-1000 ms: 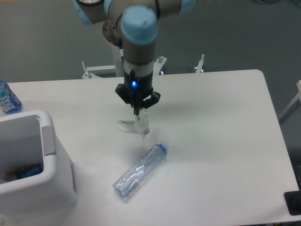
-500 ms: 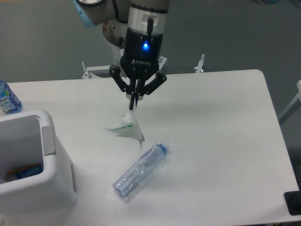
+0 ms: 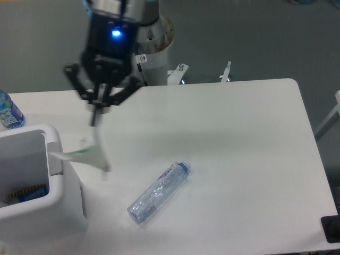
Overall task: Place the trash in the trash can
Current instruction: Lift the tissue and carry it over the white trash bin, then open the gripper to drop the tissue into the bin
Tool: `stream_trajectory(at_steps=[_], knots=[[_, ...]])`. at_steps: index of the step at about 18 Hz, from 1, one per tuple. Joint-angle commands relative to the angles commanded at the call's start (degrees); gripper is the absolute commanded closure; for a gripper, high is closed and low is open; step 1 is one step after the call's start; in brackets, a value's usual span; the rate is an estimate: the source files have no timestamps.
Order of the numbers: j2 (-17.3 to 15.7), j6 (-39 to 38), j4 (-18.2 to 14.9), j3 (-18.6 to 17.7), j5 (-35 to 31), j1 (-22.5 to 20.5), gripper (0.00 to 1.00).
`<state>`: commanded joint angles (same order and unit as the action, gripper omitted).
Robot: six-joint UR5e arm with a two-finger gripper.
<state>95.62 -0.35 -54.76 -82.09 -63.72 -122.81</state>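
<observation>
Bin [image 3: 53,212] at left edge, some items already inside. Gripper [image 3: 95,118] pinches the wrapper [image 3: 87,154], which now hangs blurred just beside the bin's right rim; half a second ago it hung mid-table. Carry nearly complete; release over the opening likely next. Crushed bottle [image 3: 158,192] unmoved on table.

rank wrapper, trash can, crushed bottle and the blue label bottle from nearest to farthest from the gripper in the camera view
1. Wrapper, hanging from the gripper, just below it.
2. Trash can, lower left, its rim beside the wrapper.
3. Blue label bottle at the far left edge and crushed bottle lying lower right: too close to call.
</observation>
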Motion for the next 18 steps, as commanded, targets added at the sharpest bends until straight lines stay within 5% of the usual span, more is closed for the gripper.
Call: stream_trajectory(at_steps=[6,9,10,12,18], knots=[[2.7,0.0,0.2,0.4,-0.1,4.9,0.96],[4.0,0.3,1.5,0.6,-0.1,5.0,0.31],[4.0,0.3,1.7,0.7,-0.1,5.0,0.21],[4.1,0.3,1.7,0.8,-0.3,4.9,0.08],[4.8,0.3,1.7,2.3,-3.4,2.8,0.01]])
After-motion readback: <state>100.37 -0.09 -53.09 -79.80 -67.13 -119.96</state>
